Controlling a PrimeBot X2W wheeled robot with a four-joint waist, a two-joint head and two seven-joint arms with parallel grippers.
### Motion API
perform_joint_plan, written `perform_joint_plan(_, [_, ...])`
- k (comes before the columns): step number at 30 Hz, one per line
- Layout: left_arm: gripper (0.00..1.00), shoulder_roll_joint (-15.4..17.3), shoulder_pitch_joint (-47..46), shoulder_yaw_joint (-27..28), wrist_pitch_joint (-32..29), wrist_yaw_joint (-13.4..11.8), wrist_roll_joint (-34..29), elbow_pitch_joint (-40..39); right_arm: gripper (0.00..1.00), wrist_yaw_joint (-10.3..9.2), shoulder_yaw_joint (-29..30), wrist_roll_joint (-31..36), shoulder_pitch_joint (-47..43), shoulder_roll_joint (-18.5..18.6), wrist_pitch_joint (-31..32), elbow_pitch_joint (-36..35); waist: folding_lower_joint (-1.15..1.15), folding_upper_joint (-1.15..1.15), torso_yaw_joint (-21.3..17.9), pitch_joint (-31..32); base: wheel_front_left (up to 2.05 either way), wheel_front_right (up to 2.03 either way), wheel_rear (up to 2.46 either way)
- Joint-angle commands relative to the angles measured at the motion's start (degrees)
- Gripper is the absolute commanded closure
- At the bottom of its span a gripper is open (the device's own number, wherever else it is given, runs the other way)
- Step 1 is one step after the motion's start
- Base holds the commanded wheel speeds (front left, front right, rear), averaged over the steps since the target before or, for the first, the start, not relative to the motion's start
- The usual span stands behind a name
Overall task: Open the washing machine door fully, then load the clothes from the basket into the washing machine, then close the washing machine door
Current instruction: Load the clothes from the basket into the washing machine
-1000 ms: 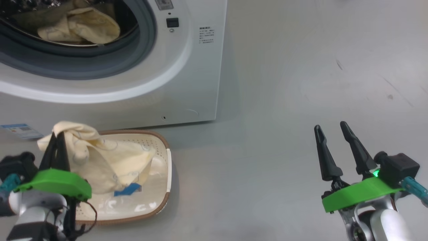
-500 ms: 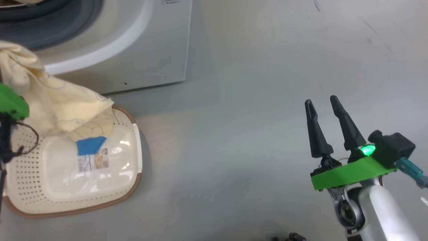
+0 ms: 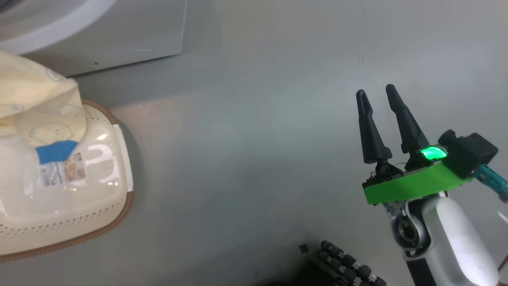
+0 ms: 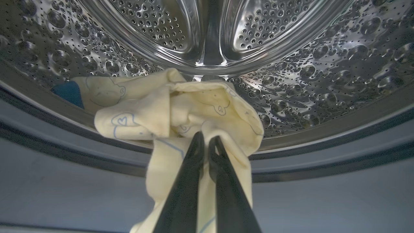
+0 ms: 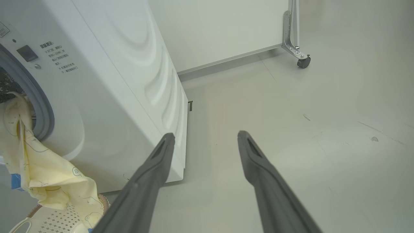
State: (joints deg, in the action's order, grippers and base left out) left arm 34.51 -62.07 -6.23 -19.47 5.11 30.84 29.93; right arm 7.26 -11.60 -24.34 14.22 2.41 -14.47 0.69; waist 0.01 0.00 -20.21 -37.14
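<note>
From the head, the right claw (image 3: 375, 91) stands over the bare grey floor (image 3: 246, 159) at the right, its two dark fingers spread wide with nothing between them. At the left sits the basket (image 3: 119, 214), its label sticker (image 3: 63, 171) showing on the bottom, just below the lower corner of the white washing machine (image 3: 119, 39). The cream clothes (image 3: 35, 103) hang over the basket's far end, a blue patch (image 3: 55, 151) at their lowest edge. In the left wrist view, the left claw (image 4: 206, 139) is pinched almost closed on a fold of the clothes (image 4: 168, 110), holding them at the mouth of the steel drum (image 4: 323, 71), with the bunched fabric above the grey gasket (image 4: 323, 161). In the right wrist view, the right claw (image 5: 206, 136) points across the floor past the washing machine (image 5: 129, 81), fingers well apart and empty. The clothes (image 5: 48, 174) trail from the porthole down towards the basket (image 5: 55, 220). A castor (image 5: 304, 61) stands far off.
</note>
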Motion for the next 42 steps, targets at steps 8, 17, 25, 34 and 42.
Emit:
perform_joint_plan(8, [1.0, 8.0, -12.9, 0.3, 0.8, 1.4, -1.5, -0.1, 0.0, 0.23, -2.4, -2.0, 1.0, 0.5, -0.5, -2.5, -0.01, 0.0, -3.0, -5.8, 0.0, 0.0, 0.0])
perform_joint_plan(17, [1.0, 9.6, -22.9, -1.2, 11.3, 2.1, -3.5, 1.1, 0.0, 0.23, -3.1, -2.8, 1.7, 0.5, -0.5, -2.9, -0.01, 0.0, -4.1, -8.0, 0.0, 0.0, 0.0])
perform_joint_plan(25, [1.0, 10.0, -28.6, -4.5, 21.2, 2.3, -4.5, 7.3, 0.0, 0.23, -3.4, -3.2, 1.7, 0.5, -0.5, -3.0, -0.01, 0.0, -4.2, -9.3, 0.0, 0.0, 0.0])
perform_joint_plan(34, [0.0, 8.2, -28.9, -5.9, 14.7, 2.4, 2.5, 15.3, 0.0, 0.23, -3.5, -2.4, 2.3, 0.5, -0.5, -2.6, -0.01, 0.0, -3.3, -10.0, 0.0, 0.0, 0.0])
perform_joint_plan(42, [0.0, 7.4, -26.2, -6.4, 13.6, 2.3, 4.3, 17.5, 0.0, 0.23, -2.2, -1.6, 2.9, 0.5, -0.5, -2.4, -0.01, 0.0, -1.8, -9.4, 0.0, 0.0, 0.0])
